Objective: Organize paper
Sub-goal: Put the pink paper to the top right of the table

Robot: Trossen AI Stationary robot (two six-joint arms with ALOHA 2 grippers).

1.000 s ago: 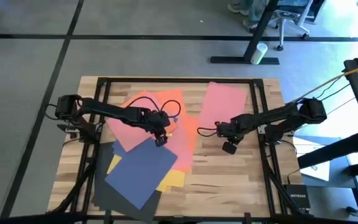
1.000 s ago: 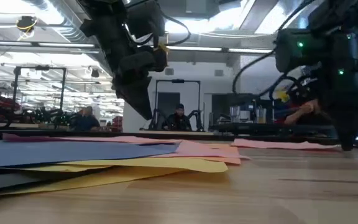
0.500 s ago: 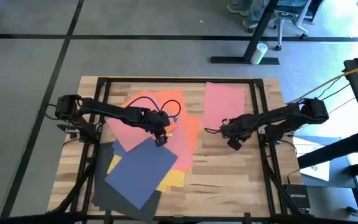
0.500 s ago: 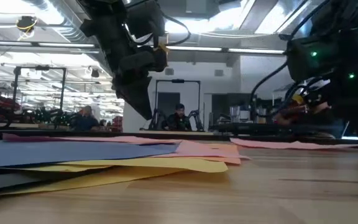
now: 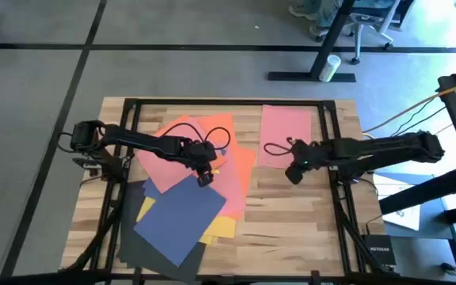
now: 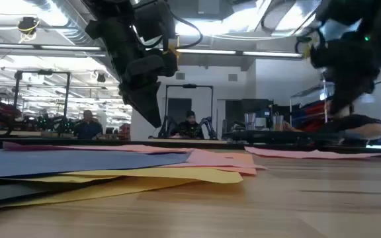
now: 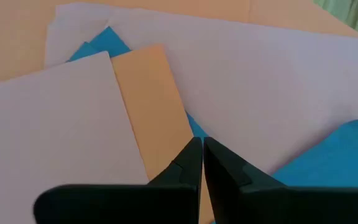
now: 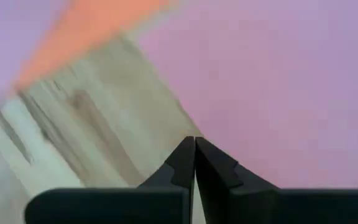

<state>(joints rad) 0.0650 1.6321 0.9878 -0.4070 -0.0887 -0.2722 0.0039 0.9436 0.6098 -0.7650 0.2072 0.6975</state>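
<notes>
The paper lies in a loose overlapping pile at the table's left and middle: a pink sheet (image 5: 184, 154), an orange one (image 5: 244, 162), a navy one (image 5: 180, 218), a yellow one (image 5: 222, 228) and a dark grey one (image 5: 133, 249). A separate pink sheet (image 5: 285, 131) lies flat at the far right. My left gripper (image 5: 205, 179) is shut and points down over the pile's middle, where orange, pink and navy meet (image 7: 202, 142). My right gripper (image 5: 293, 172) is shut and raised above the separate pink sheet's near edge (image 8: 194, 142). My left gripper points down with its shut tips at the edge of an orange sheet (image 7: 166, 124) in the pile. I cannot tell whether the tips touch the paper or stand just above it.
Black frame rails (image 5: 327, 142) run along the table's sides and far edge. A black cable loop (image 5: 275, 148) lies over the separate pink sheet beside my right gripper. Bare wood (image 5: 291, 222) shows at the near right. People sit in the room behind (image 6: 190, 122).
My right gripper has risen off the table and gone toward the far edge, to the separate pink sheet's near edge, with its arm stretching out. That pink sheet has turned a little and lies squarer to the table's edges.
</notes>
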